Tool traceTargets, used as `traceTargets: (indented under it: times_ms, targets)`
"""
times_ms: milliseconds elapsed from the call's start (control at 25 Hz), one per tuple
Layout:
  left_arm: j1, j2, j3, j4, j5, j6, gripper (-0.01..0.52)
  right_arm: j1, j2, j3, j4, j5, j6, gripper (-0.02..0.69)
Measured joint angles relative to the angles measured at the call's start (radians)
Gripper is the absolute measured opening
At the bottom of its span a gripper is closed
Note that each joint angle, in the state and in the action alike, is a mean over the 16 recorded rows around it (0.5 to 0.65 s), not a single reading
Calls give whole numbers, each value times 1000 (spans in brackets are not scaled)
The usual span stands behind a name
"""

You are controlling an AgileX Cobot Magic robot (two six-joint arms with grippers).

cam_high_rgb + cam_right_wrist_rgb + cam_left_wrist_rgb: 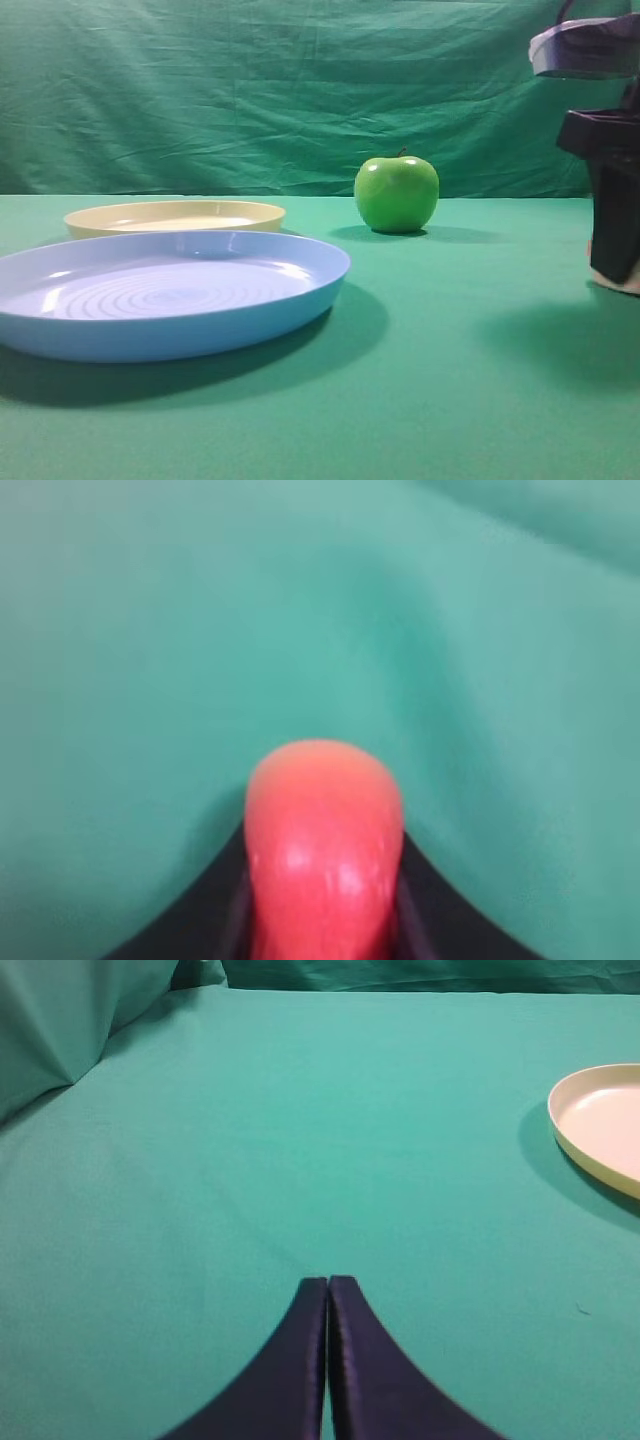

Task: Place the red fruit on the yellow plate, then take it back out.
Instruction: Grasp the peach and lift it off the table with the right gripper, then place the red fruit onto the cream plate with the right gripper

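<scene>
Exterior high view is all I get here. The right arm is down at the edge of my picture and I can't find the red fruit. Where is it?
Observer: The red fruit sits between the right gripper's dark fingers, one on each side of it, in the right wrist view.
Operator: Is it over the yellow plate?
Observer: No. Only green cloth shows beyond the fruit there; no plate is in that view.
Operator: And the left gripper?
Observer: The left gripper is shut and empty over the cloth, its fingertips pressed together. The yellow plate lies ahead of it to the right, with nothing on the part that shows.
</scene>
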Motion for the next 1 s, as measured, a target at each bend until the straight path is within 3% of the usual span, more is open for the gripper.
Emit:
traceTargets:
  times_ms: [560,1000]
  targets:
    - [0,0,0,0,0,0,0,199,269,-605,44,163,-151,192]
    - [0,0,0,0,0,0,0,312,552,-825,163,106,-324,192]
